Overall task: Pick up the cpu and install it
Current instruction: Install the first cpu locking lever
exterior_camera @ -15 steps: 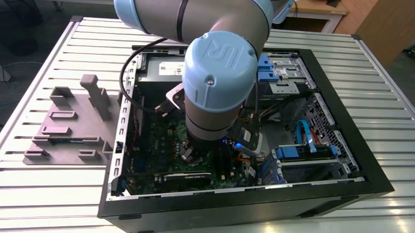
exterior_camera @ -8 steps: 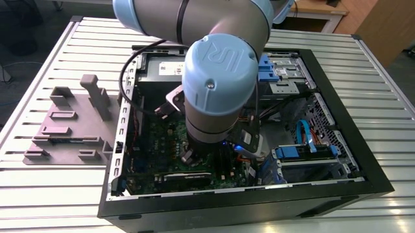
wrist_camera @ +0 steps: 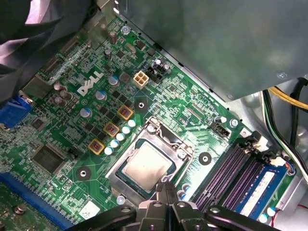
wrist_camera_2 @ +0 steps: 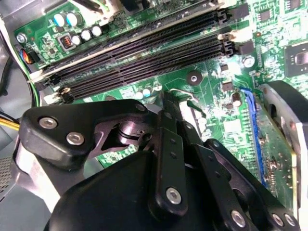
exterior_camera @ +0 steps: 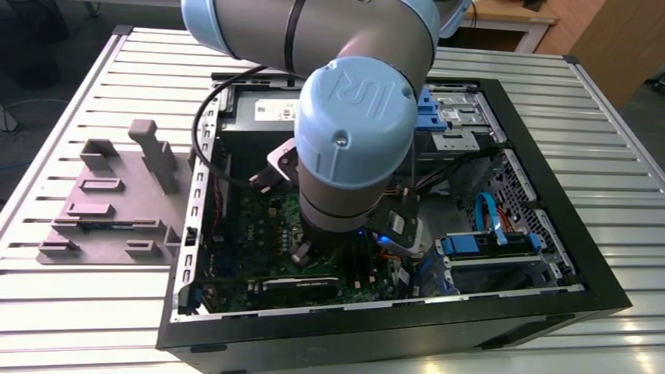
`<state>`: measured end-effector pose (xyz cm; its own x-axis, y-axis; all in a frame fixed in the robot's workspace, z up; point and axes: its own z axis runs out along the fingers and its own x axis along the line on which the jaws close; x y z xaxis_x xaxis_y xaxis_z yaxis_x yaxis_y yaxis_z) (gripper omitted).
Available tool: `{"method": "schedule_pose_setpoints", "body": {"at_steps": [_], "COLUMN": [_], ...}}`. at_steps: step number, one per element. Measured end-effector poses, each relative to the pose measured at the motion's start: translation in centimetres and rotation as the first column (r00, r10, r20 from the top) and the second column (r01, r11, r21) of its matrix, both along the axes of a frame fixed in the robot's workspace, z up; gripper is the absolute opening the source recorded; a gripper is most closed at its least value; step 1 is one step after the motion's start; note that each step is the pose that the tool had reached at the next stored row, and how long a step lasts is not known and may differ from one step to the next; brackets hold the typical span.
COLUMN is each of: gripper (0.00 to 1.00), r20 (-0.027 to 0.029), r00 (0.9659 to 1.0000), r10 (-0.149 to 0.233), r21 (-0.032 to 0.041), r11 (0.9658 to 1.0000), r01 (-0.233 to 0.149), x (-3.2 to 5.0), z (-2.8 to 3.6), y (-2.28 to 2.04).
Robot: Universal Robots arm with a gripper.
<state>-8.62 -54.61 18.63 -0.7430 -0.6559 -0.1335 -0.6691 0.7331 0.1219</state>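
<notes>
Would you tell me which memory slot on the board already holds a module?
The outermost memory slot, nearest the case wall; it holds a blue module, while the other slots sit empty.

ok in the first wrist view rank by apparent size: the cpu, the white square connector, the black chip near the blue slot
Largest to smallest, as they appear:
1. cpu, sitting in its socket frame
2. black chip
3. white square connector
</notes>
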Motion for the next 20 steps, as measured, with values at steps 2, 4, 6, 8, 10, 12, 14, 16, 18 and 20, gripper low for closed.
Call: {"method": "schedule_pose_setpoints", "body": {"at_steps": [2,4,6,8,10,12,14,16,18,20], "gripper": [0.11,0.11,0.11,0.11,0.11,0.11,0.11,0.11,0.11,0.11], "r20": [0.0002,0.0007,0.0006,0.0004,0.0005,0.0005,0.0005,0.0005,0.0004,0.0004], "r00": [1.0000,1.0000,1.0000,1.0000,1.0000,1.0000,1.0000,1.0000,1.0000,1.0000], "r10": [0.000,0.001,0.001,0.000,0.000,0.000,0.000,0.000,0.000,0.000], "r21": [0.0007,0.0007,0.0006,0.0004,0.0010,0.0013,0.0009,0.0009,0.0007,0.0007], "r11": [1.0000,1.0000,1.0000,1.0000,1.0000,1.0000,1.0000,1.0000,1.0000,1.0000], "r01": [0.000,-0.001,-0.001,0.000,0.000,0.000,0.000,0.000,0.000,0.000], "x": [0.28,0.44,0.46,0.45,0.44,0.45,0.45,0.45,0.45,0.44], "z": [-0.02,-0.06,-0.07,-0.07,-0.08,-0.09,-0.08,-0.08,-0.08,-0.07], "y": [0.01,0.00,0.00,0.00,-0.04,-0.16,-0.31,-0.44,-0.56,-0.67]}}
